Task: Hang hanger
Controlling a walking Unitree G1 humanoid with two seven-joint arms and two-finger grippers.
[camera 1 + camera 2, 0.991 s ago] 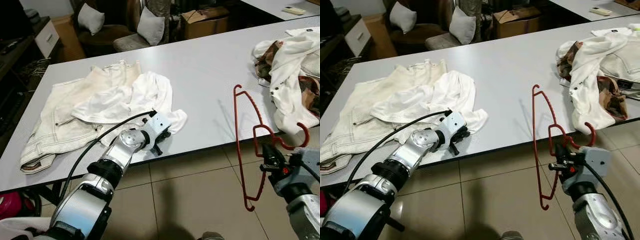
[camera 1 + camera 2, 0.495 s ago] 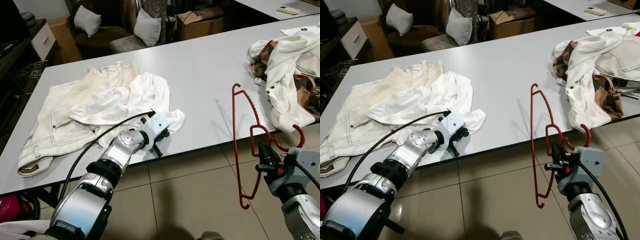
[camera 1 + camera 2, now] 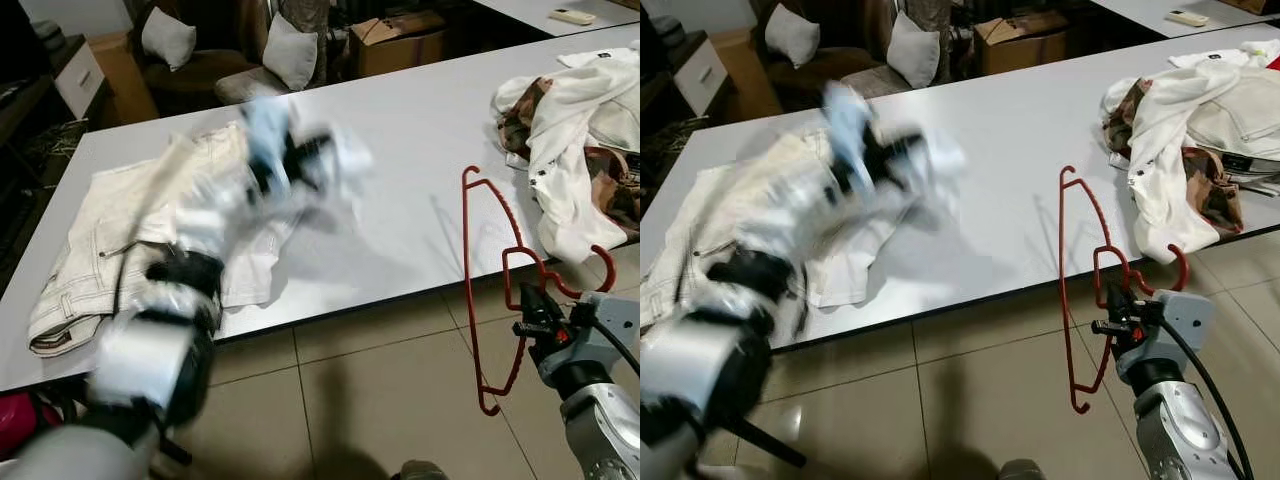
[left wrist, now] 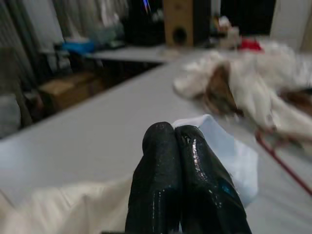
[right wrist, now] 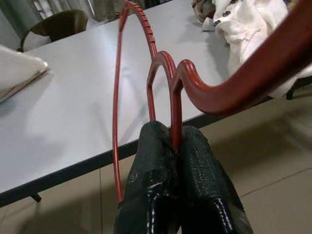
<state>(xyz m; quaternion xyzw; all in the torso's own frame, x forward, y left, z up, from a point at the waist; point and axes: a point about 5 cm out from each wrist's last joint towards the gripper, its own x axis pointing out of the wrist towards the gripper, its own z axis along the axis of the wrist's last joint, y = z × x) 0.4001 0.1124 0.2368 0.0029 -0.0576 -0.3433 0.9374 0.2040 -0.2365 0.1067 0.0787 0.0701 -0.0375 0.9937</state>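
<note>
Red hanger (image 3: 497, 280) is pinched upright by right gripper (image 5: 178, 146) off the table edge; left gripper (image 4: 179, 134) (blurred) is clamped on white cloth (image 4: 229, 156).

Right gripper (image 3: 1112, 312) clamped on red hanger (image 3: 1067, 290) off table (image 3: 1020, 130) edge; left arm (image 3: 770, 260) blurred over white clothes (image 3: 855, 240).

Red hanger (image 3: 487, 290); white shirt (image 4: 229, 156); cream jeans (image 3: 85, 250); grey table (image 3: 400, 140).
</note>
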